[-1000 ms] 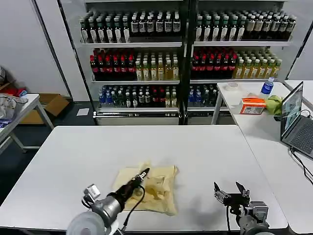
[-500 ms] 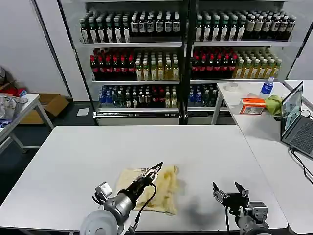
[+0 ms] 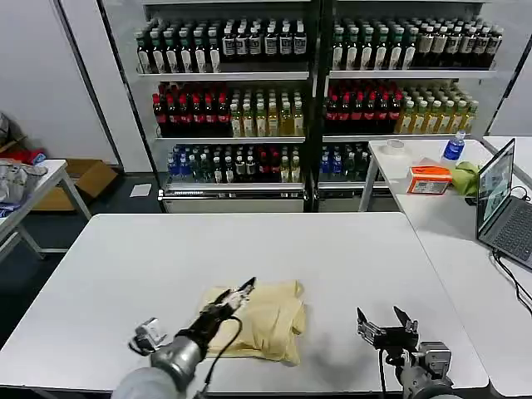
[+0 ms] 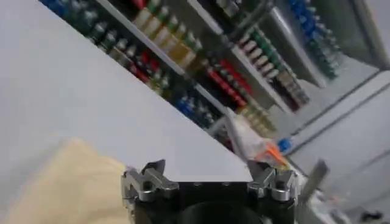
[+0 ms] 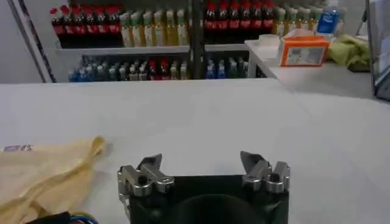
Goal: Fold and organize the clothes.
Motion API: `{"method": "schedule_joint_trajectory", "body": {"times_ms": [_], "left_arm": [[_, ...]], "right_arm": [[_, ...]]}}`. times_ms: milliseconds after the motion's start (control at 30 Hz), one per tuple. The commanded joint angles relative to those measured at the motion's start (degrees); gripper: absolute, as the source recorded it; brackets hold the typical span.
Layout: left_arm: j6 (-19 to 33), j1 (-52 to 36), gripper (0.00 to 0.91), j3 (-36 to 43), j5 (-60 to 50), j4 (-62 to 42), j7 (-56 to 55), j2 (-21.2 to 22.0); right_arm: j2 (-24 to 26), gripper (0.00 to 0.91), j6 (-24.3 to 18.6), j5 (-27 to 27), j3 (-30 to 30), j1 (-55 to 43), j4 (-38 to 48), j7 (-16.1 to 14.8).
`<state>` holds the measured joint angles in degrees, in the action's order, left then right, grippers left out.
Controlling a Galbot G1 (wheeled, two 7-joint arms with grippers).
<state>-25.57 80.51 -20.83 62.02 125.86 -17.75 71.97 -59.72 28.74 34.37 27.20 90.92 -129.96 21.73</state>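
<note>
The large white rectangular bench (image 3: 125, 266) carries the pale yellow thin-fabric T-shirt (image 3: 264, 324) near its front edge, at roughly 6 o'clock from the bench centre. The shirt lies as a compact, roughly rectangular, layered packet; its edge at 5 o'clock sags unevenly. Judgement: the folding looks mostly done, with squaring the packet and placing it tidily left to do.

The left gripper (image 3: 241, 293) sits over the packet's corner at 10 o'clock. The right gripper (image 3: 386, 321) is parked at 3 o'clock from the shirt, well apart from it.

View differences: the head view gives the packet's whole outline. The left wrist view shows the left gripper's fingers (image 4: 144, 180) apart, holding nothing, with yellow fabric beside them. The right wrist view shows its fingers (image 5: 141, 173) apart and empty, plus the shirt's raised, wrinkled edge.
</note>
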Motion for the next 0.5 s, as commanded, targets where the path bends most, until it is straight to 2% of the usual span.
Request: {"method": "schedule_joint_trajectory", "body": {"times_ms": [33, 500], "left_arm": [[0.32, 7.03, 0.907, -11.14, -8.6, -3.76, 2.04, -3.87], [-0.55, 1.79, 0.907, -3.97, -10.2, -12.48, 5.91, 0.23]], "right_arm": [[0.05, 0.907, -0.05, 0.06, -0.36, -0.25, 0.06, -0.02], [0.74, 0.907, 0.18, 0.24, 1.5, 1.49, -1.22, -0.01]]}}
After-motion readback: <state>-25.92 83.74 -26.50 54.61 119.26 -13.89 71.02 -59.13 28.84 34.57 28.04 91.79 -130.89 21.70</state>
